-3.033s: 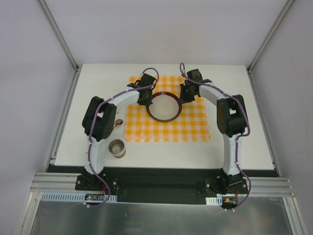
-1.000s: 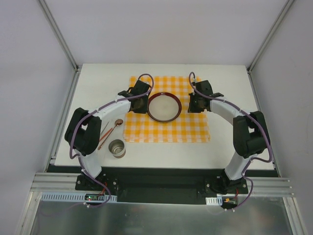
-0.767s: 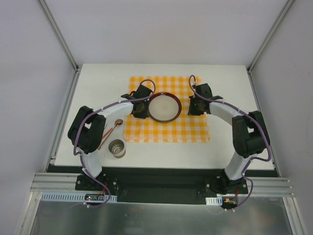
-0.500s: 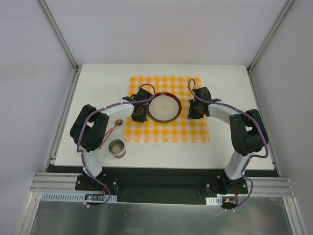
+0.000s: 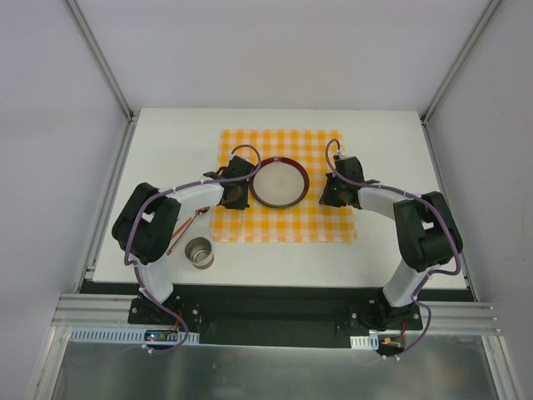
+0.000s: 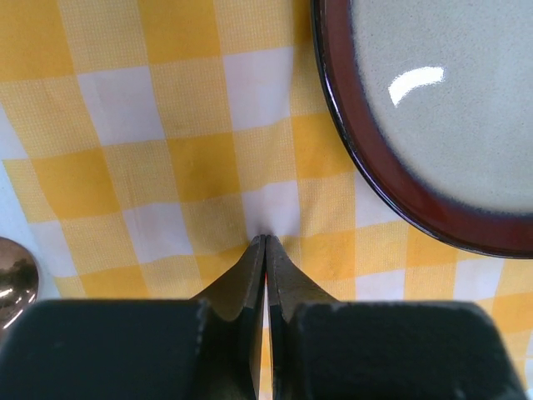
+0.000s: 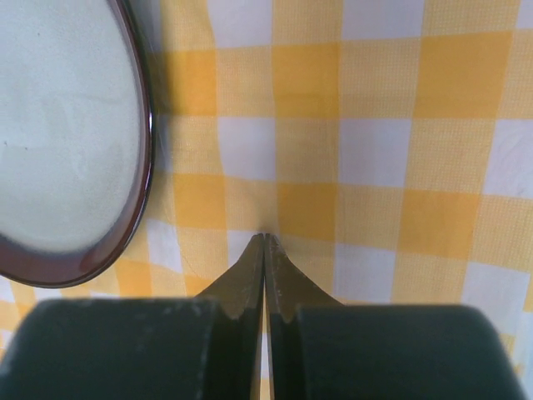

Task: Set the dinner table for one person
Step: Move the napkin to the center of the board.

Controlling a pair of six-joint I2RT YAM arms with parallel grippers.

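Note:
A round plate (image 5: 279, 183) with a dark red rim and pale centre lies on the orange-and-white checkered mat (image 5: 283, 223), which lies on the white dinner table (image 5: 166, 150). My left gripper (image 5: 236, 198) is shut and empty, low over the mat just left of the plate. In the left wrist view its tips (image 6: 265, 242) meet over the cloth, with the plate (image 6: 441, 100) up to the right. My right gripper (image 5: 331, 198) is shut and empty just right of the plate. Its tips (image 7: 264, 238) meet over the mat, with the plate (image 7: 67, 142) to the left.
A copper-coloured spoon (image 5: 181, 236) lies on the table left of the mat, partly under my left arm; its bowl shows at the left wrist view's edge (image 6: 12, 271). A metal cup (image 5: 198, 252) stands near the front left edge.
Both grippers have moved from the plate's rim, out to its sides, and back toward the near side. The plate stays on the mat. Both elbows have swung outward.

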